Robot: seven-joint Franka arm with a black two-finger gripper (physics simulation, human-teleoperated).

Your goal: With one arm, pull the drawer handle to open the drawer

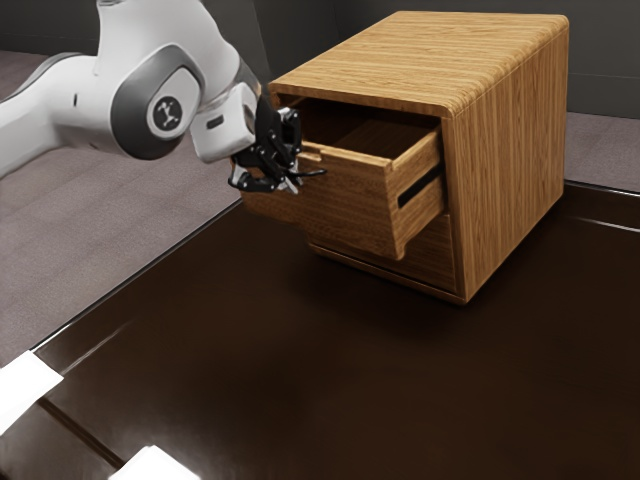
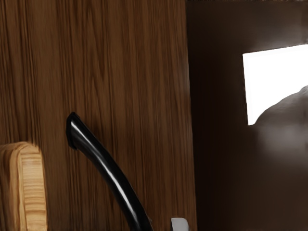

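The wooden cabinet stands on the dark glossy table, toward the exterior view's right. It has 2 drawers. The upper drawer sticks partway out of the cabinet, its inside showing from above and a dark slot running along its side wall. The lower drawer sits flush beneath it. The grain is warm and light on the cabinet's top and darker on the drawer's front.

Close up in the wrist view, the drawer handle is a slim, glossy black bar. 1 end is fixed to the drawer front, and from there it bows outward and runs down under the hand. A rounded edge of pale wood shows beside it. Beyond the drawer front lies the table, with a bright white patch on it.

The white arm comes in from the exterior view's upper left, its last link level and aimed at the drawer front. The black gripper is right up against the handle. Gripper and handle run together in 1 dark cluster there, so I cannot tell whether the grip is closed on the bar or only around it.
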